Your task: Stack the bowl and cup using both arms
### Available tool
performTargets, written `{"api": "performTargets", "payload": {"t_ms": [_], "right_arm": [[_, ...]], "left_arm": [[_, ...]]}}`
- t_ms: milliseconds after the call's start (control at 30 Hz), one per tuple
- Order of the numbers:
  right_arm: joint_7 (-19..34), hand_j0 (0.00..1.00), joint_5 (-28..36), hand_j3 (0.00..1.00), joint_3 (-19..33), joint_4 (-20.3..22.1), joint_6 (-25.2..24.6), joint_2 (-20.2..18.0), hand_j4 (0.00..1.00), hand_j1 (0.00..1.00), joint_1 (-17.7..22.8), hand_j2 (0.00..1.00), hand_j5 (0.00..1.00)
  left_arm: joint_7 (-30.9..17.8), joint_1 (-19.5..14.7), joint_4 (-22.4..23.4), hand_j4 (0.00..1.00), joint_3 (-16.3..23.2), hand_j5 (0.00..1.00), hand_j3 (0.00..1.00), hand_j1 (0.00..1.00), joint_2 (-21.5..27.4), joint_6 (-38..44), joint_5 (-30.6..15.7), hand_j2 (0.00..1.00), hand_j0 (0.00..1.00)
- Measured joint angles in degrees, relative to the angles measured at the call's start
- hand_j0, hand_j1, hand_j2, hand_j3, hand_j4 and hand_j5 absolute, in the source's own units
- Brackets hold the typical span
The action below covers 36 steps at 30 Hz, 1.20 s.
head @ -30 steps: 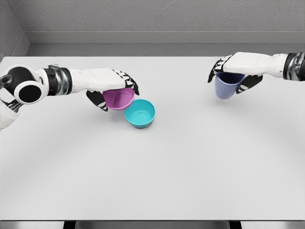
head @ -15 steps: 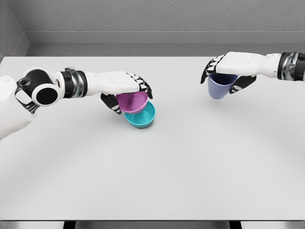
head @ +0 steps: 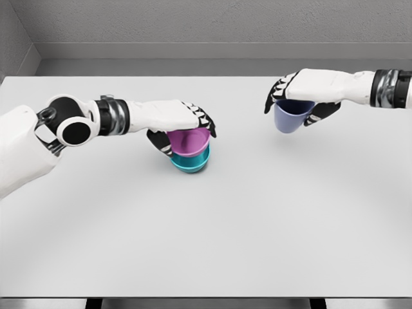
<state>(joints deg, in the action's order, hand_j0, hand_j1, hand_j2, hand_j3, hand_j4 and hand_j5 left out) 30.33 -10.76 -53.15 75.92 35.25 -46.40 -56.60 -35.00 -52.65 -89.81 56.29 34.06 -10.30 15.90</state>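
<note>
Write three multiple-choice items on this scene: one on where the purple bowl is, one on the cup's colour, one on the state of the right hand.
1. Where is the purple bowl?
A. directly over the teal bowl
B. at the table's near edge
C. under the cup

2. What colour is the cup?
A. red
B. blue
C. yellow

3. What is the right hand doing?
A. resting flat on the table
B. gripping the cup clear of the table
C. gripping the teal bowl

Answers:
1 A, the left hand holds it right above the teal bowl.
2 B, its wall shows a blue tone.
3 B, the fingers wrap the cup's rim, with its shadow below.
</note>
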Motion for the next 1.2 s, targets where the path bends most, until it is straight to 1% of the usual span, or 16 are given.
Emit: {"api": "performTargets", "payload": {"t_ms": [433,533,600,667,767,833,1100,1200], "right_arm": [[-0.03,0.68,-0.06,0.68,0.01,0.35,0.00,0.24,0.68,0.68,-0.35,0.68,0.68],[-0.02,0.68,-0.05,0.68,0.02,0.35,0.00,0.56,0.68,0.68,-0.35,0.68,0.68],[-0.01,0.68,-0.04,0.68,0.02,0.35,0.01,0.90,0.68,0.68,-0.35,0.68,0.68],[0.01,0.68,-0.04,0.68,0.02,0.35,0.01,1.23,0.68,0.68,-0.35,0.68,0.68],[0.03,0.68,-0.07,0.68,0.02,0.37,0.02,1.55,0.68,0.68,-0.35,0.68,0.68],[0.01,0.68,-0.13,0.68,0.02,0.39,0.02,1.79,0.68,0.68,-0.35,0.68,0.68],[0.14,0.68,-0.09,0.68,-0.01,0.43,-0.04,2.73,0.68,0.68,-0.35,0.68,0.68],[0.13,0.68,-0.12,0.68,-0.02,1.07,-0.07,2.86,0.68,0.68,-0.35,0.68,0.68]], "left_arm": [[0.00,1.32,-0.01,0.76,-0.08,0.76,0.76,0.76,-0.21,0.01,0.41,0.76,0.76],[0.00,1.32,-0.01,0.80,-0.04,0.80,0.80,0.80,-0.19,0.02,0.47,0.80,0.80],[-0.01,1.76,-0.03,0.85,-0.02,0.85,0.85,0.85,-0.19,0.03,0.47,0.85,0.85],[-0.01,1.76,-0.06,0.93,-0.01,0.93,0.93,0.93,-0.20,0.04,0.60,0.93,0.93],[-0.02,1.85,-0.09,0.95,-0.01,0.95,0.95,0.95,-0.20,0.06,0.92,0.95,0.95],[-0.02,1.84,-0.09,0.99,-0.05,0.99,0.99,0.99,-0.18,0.07,1.02,0.99,0.99],[-0.02,1.76,-0.20,1.00,-0.17,1.00,1.00,1.00,-0.12,0.08,1.10,1.00,1.00],[-0.02,1.41,-0.65,1.00,-0.47,1.00,1.00,1.00,0.50,-0.25,1.02,1.00,1.00]]}}
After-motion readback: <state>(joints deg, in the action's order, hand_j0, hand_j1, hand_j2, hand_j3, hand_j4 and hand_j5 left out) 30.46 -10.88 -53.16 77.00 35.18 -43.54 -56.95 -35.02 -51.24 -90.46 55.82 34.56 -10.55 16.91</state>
